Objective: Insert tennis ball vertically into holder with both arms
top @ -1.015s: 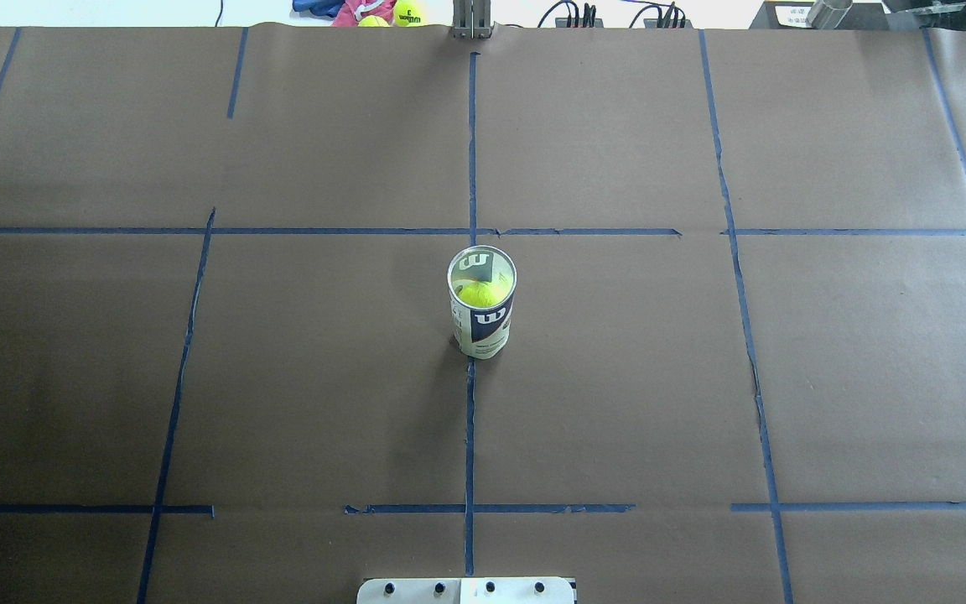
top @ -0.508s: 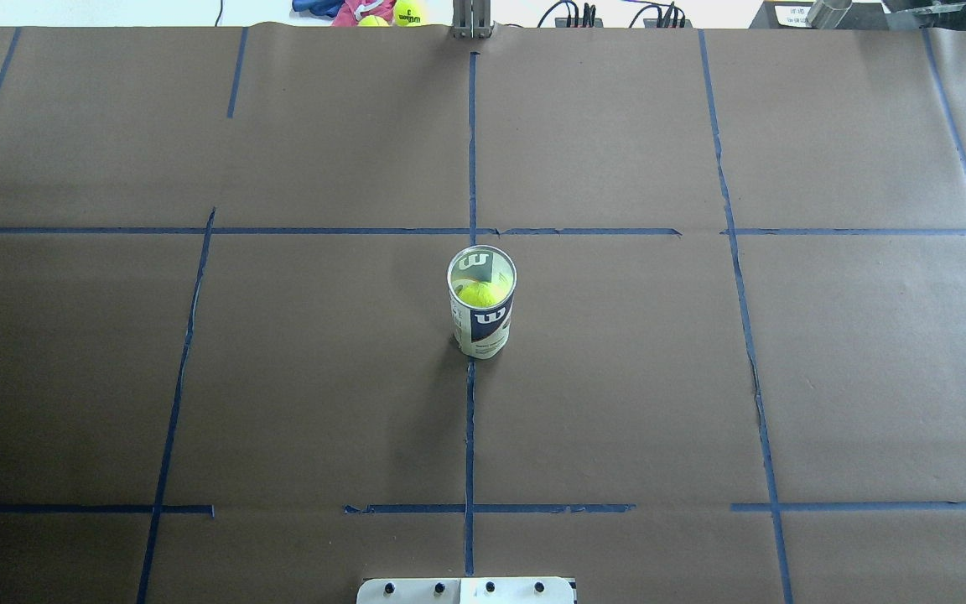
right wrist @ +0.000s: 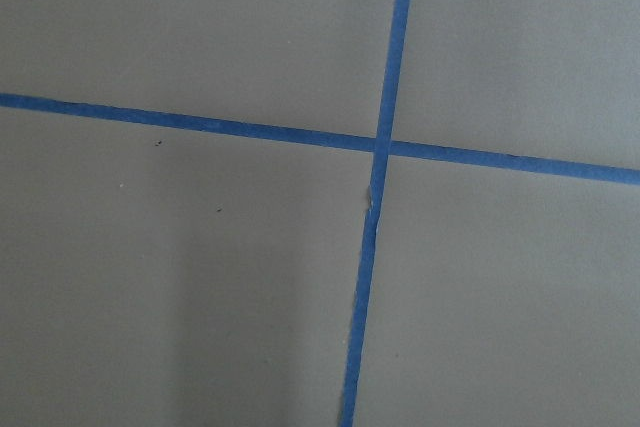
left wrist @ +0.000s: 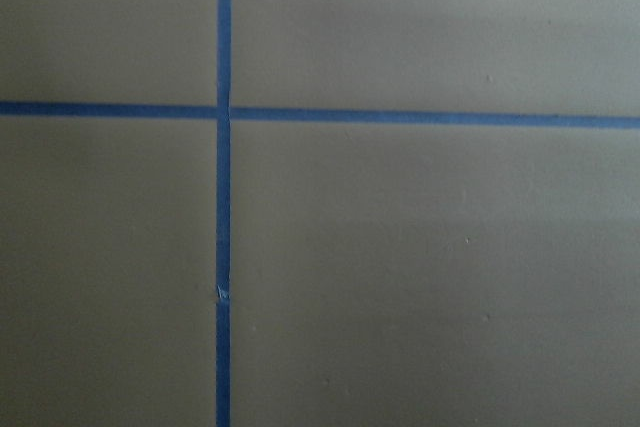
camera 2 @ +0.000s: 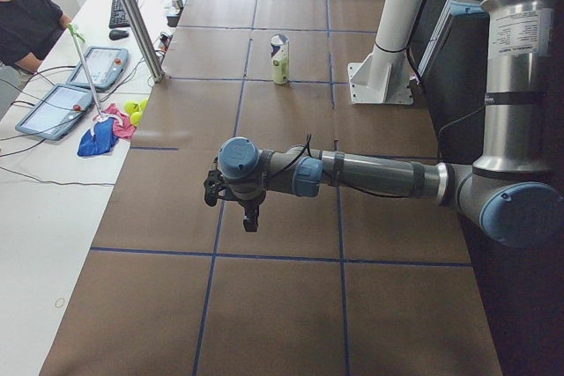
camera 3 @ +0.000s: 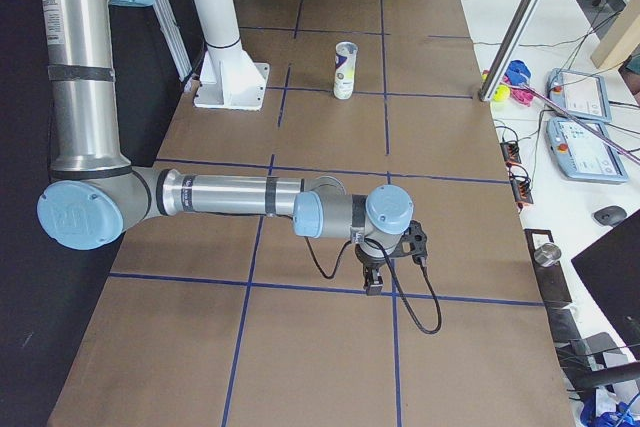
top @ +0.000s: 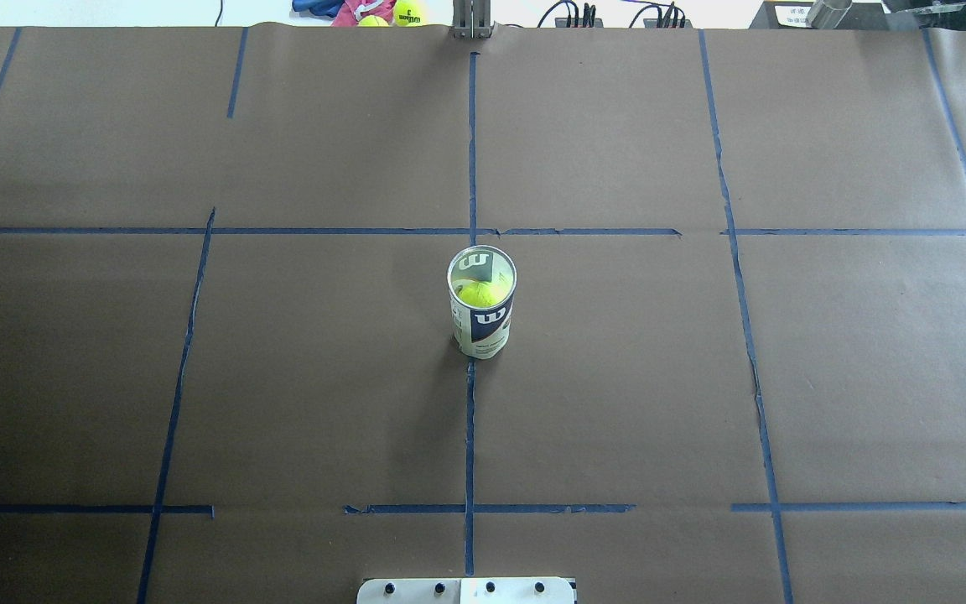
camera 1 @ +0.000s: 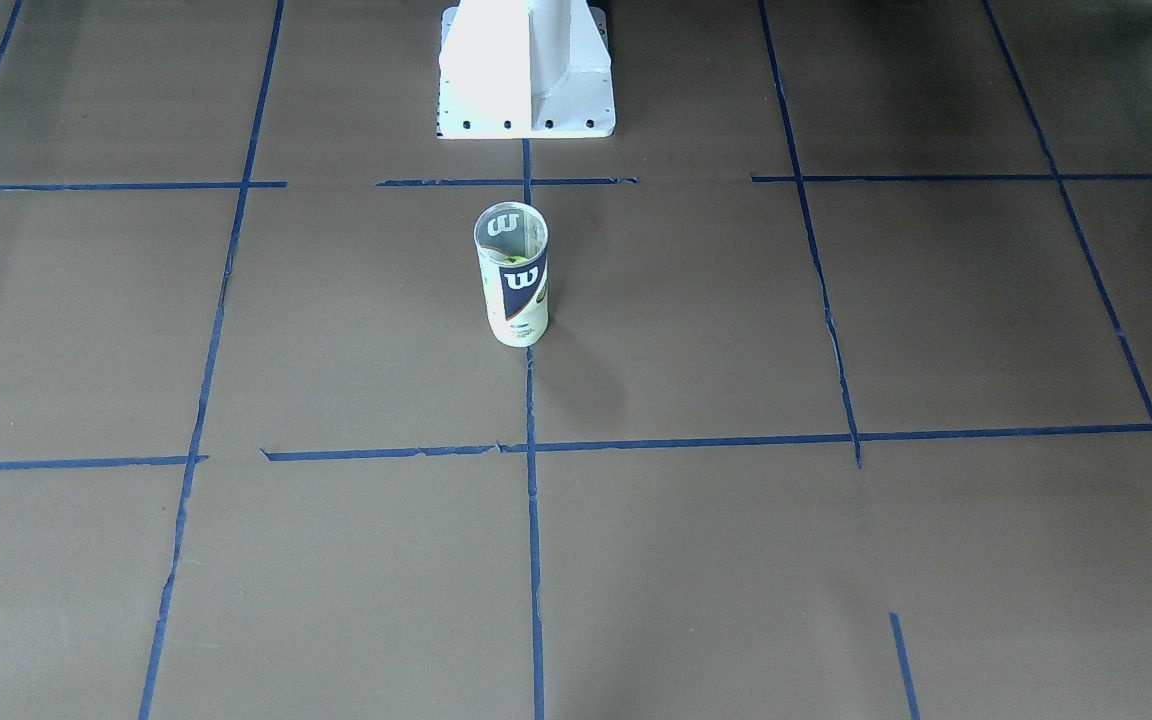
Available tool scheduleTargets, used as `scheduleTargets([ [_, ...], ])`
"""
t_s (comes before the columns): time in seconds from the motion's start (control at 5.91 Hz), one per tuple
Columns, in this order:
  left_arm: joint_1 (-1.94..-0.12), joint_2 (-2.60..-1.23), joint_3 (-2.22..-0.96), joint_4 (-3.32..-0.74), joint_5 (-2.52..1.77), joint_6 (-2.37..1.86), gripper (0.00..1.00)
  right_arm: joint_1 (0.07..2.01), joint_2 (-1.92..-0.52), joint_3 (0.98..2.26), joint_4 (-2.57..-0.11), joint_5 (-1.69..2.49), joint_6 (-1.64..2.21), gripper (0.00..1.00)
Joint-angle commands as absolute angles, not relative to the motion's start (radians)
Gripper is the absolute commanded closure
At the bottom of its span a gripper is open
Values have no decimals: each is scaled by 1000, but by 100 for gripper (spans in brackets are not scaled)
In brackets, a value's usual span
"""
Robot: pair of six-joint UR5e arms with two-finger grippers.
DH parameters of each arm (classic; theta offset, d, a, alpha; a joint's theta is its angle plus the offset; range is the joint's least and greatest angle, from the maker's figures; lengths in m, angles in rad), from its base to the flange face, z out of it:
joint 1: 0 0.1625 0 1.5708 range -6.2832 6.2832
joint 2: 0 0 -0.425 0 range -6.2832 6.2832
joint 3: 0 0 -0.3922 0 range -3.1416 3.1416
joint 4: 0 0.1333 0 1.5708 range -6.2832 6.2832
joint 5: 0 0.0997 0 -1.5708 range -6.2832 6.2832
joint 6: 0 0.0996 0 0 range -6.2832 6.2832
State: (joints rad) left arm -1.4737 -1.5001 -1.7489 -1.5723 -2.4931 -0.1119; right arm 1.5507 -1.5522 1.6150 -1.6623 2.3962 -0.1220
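The left gripper (camera 2: 250,220) hangs over the left end of the table (top: 198,377); whether it is released or clenched I cannot tell; the can (top: 483,327) stands upright at the centre, the ball (top: 481,294) inside it; the right gripper (camera 3: 374,282) hangs over the right end, its state also unclear.

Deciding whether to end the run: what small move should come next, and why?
Probably none: I'd leave both arms parked. The fluorescent yellow-green tennis ball sits inside the clear plastic can, which stands upright with nothing gripping it; the left arm and right arm hang far from it.
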Motion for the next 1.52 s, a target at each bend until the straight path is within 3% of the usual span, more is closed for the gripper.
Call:
scheduleTargets([
  [0.0,-1486,-1503,-1765,-1455,-2468,-32,0,1565,-1555,1774,-1915,2343,-235,0],
  [0.51,-1496,-1542,-1749,-1407,-2395,-28,0,1594,-1578,1725,-1982,2280,-364,0],
  [0.68,-1531,-1540,-1753,-1407,-2405,-17,0,1595,-1588,1674,-1880,2357,-350,0],
  [1.02,-1534,-1513,-1796,-1413,-2427,-17,0,1595,-1607,1675,-1740,2358,-175,0],
  [1.35,-1534,-1509,-1761,-1420,-2410,-20,0,1595,-1623,1690,-1688,2364,-183,0],
])
